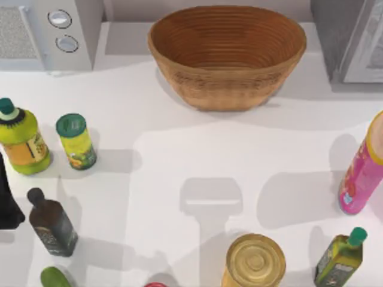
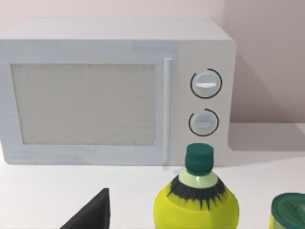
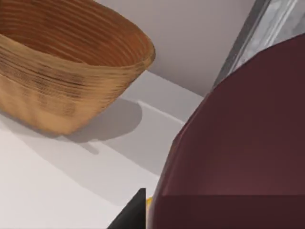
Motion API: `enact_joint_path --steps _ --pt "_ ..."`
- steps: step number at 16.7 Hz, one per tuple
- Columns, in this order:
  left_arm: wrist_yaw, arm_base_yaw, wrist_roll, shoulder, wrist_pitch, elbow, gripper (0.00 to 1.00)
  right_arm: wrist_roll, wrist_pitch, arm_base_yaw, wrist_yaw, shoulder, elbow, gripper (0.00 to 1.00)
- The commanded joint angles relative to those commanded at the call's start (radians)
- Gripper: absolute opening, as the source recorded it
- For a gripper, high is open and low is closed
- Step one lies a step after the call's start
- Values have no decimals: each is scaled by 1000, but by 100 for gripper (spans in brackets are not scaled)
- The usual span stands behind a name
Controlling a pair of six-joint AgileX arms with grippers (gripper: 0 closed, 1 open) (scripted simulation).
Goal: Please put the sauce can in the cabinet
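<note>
The sauce can [image 3: 238, 143] sits right in front of the right wrist camera, its dark maroon top facing the lens. My right gripper [image 3: 200, 222] is shut on it, and one dark finger [image 3: 132, 214] lies against its edge. The cabinet [image 1: 347, 42] is a grey box with a lighter door panel at the table's back right. Its grey frame [image 3: 259, 33] rises just behind the can. My left gripper [image 2: 93, 214] is parked at the table's left edge, in front of the yellow-green bottle [image 2: 196, 205].
A woven basket [image 1: 227, 57] stands at the back centre and a white microwave [image 1: 48, 33] at the back left. On the left are a green-lidded can [image 1: 76, 142] and a dark bottle [image 1: 52, 224]. A gold-topped can [image 1: 254, 261], an oil bottle [image 1: 341, 257] and a pink can [image 1: 362, 173] stand on the right.
</note>
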Motion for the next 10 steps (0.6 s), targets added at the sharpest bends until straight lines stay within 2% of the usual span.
enact_joint_path --steps 6,10 --pt "0 0 0 0 0 0 100 276 181 -63 128 -391 -367 0" --pt "0 0 0 0 0 0 100 356 227 -78 161 -493 -468 0"
